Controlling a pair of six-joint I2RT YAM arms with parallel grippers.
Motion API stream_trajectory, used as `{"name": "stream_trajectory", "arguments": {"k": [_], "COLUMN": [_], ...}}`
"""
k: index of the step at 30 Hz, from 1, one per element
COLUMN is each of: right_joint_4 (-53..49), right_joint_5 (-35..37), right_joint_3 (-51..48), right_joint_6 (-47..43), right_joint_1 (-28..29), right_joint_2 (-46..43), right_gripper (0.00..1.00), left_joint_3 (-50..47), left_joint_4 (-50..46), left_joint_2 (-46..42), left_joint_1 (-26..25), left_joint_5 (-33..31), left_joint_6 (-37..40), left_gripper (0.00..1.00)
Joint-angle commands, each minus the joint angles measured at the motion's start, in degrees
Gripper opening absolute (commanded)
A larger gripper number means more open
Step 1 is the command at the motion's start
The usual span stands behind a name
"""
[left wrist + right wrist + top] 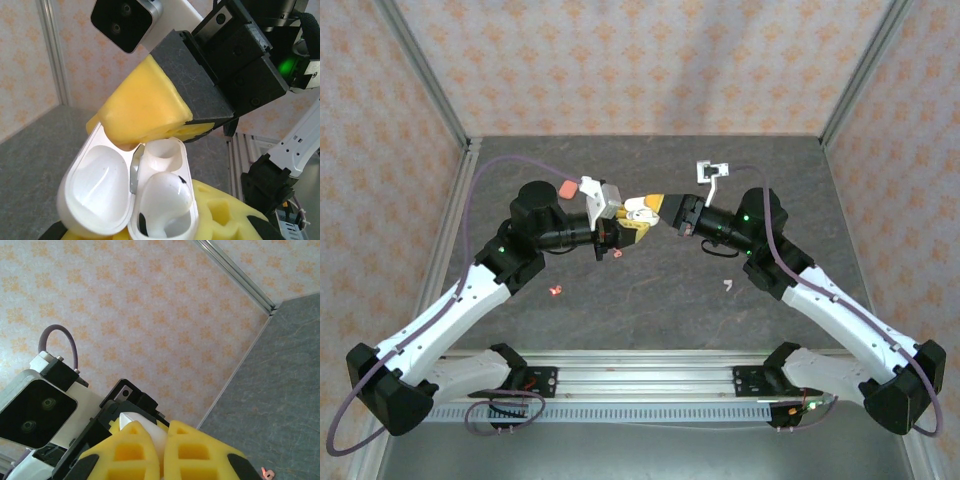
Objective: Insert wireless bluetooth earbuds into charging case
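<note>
The white charging case lies open between my left gripper's yellow pads, which are shut on it. One white earbud sits in the near socket; the far socket is empty. My right gripper is shut, its pads pressed on the lid's far edge by the hinge. From above, both grippers meet over mid-table around the case. Another white earbud and two coral-pink earbuds lie on the table.
A small coral-pink case-like object sits behind the left arm. The grey table is walled by patterned panels with metal posts at the corners. An aluminium rail runs along the near edge.
</note>
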Motion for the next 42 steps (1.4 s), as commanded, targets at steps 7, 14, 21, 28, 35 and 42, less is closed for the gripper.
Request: {"name": "stream_trajectory", "arguments": {"k": [7,14,21,28,35,42], "right_joint_4": [-5.2,-15.2,-26.2,-30.1,-30.8,-33.1], "right_joint_5": [2.0,6.3,5.2,5.1,4.0,4.7], "right_joint_3": [3.1,6.7,14.9,19.1,20.1,20.1], "right_joint_6": [-3.0,-6.5,-8.7,-10.8,-11.8,-13.0], "right_joint_1": [0.0,0.0,1.0,4.9,6.9,7.2], "right_joint_2": [-2.3,-6.6,-3.8,1.8,6.1,7.0], "right_gripper": [0.31,0.37,0.16,0.09,0.06,0.05], "left_joint_3": [-4.0,-6.2,-6.4,-5.9,-5.3,-5.5], "left_joint_4": [7.2,9.2,9.6,8.8,7.5,6.9], "left_joint_2": [-1.8,-1.7,-1.3,-0.7,-1.1,-1.5], "left_joint_1": [0.1,0.1,0.1,0.1,-0.1,0.0], "left_joint_5": [-1.8,-3.7,-4.5,-4.1,-4.5,-5.1], "left_joint_6": [-1.1,0.6,3.3,4.1,5.0,5.5], "left_gripper": [0.00,0.00,0.00,0.00,0.00,0.00]}}
